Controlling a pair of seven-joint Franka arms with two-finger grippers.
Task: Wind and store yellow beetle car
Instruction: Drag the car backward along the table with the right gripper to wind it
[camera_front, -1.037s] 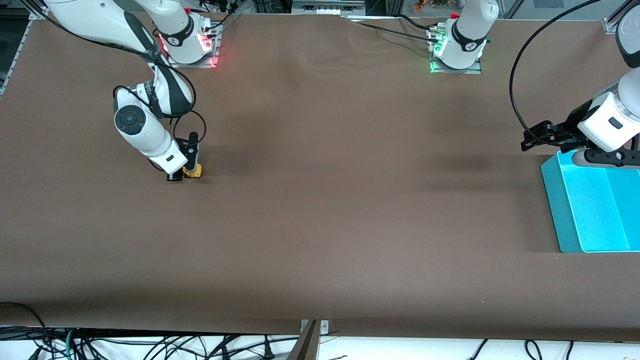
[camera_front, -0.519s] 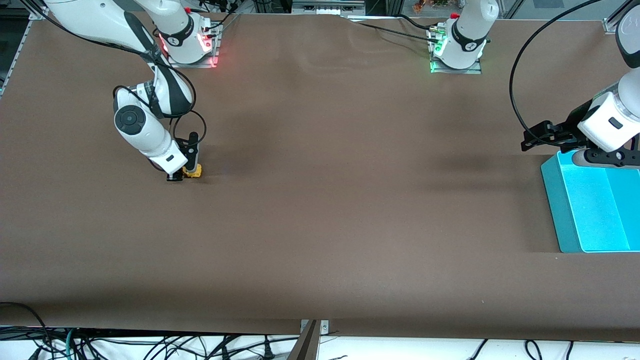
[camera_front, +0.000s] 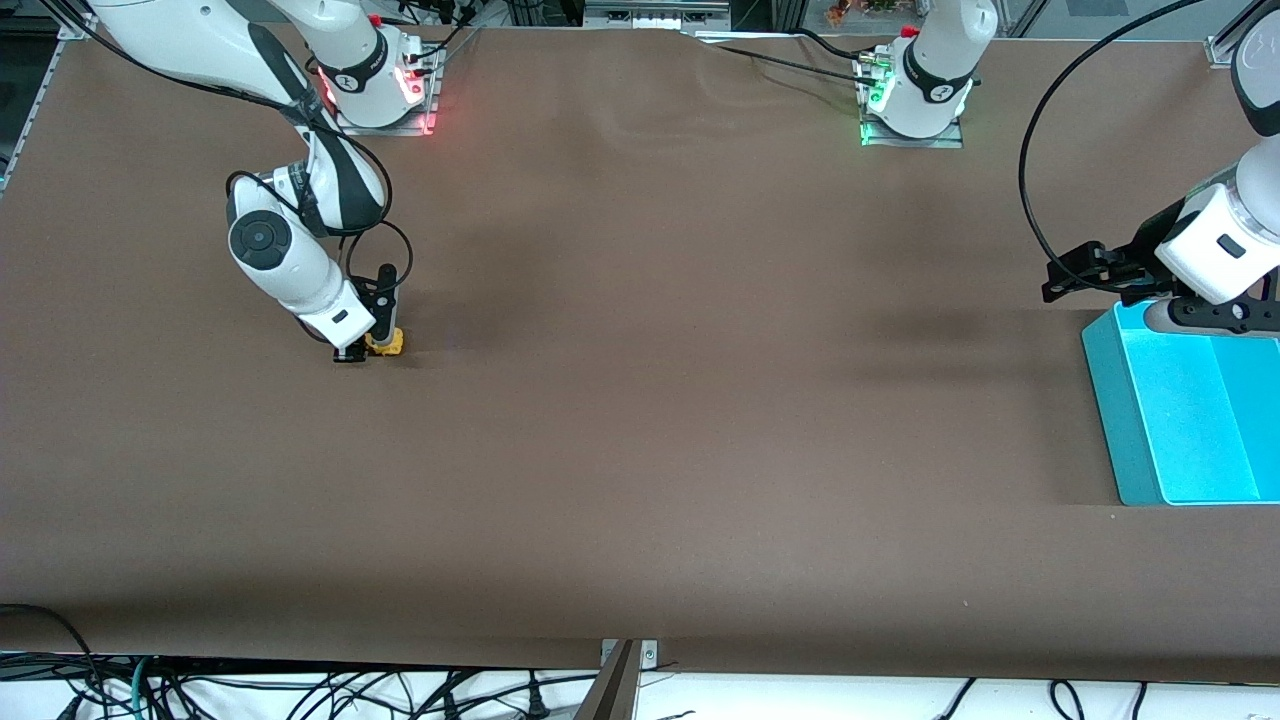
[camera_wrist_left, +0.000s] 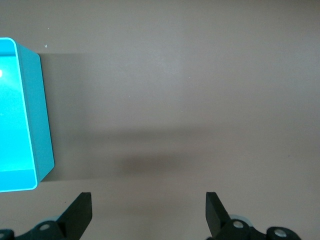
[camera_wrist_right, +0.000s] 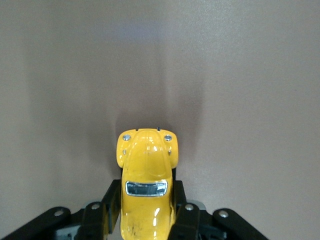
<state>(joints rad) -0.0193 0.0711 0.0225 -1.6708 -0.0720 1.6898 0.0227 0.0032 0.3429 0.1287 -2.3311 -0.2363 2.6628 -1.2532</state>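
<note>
The yellow beetle car (camera_front: 385, 344) sits low on the brown table toward the right arm's end, small and rounded. My right gripper (camera_front: 368, 348) is shut on the yellow beetle car (camera_wrist_right: 146, 170), its black fingers (camera_wrist_right: 184, 220) pressed against both sides of the body while the nose points away from the wrist. Whether the wheels touch the table cannot be told. My left gripper (camera_wrist_left: 148, 212) stands open over bare table beside the teal bin, with nothing between its fingertips. The left arm waits over the bin's far edge.
A teal bin (camera_front: 1120, 420) stands at the left arm's end of the table, and its wall (camera_wrist_left: 42, 115) shows in the left wrist view. Brown table stretches between the car and the bin.
</note>
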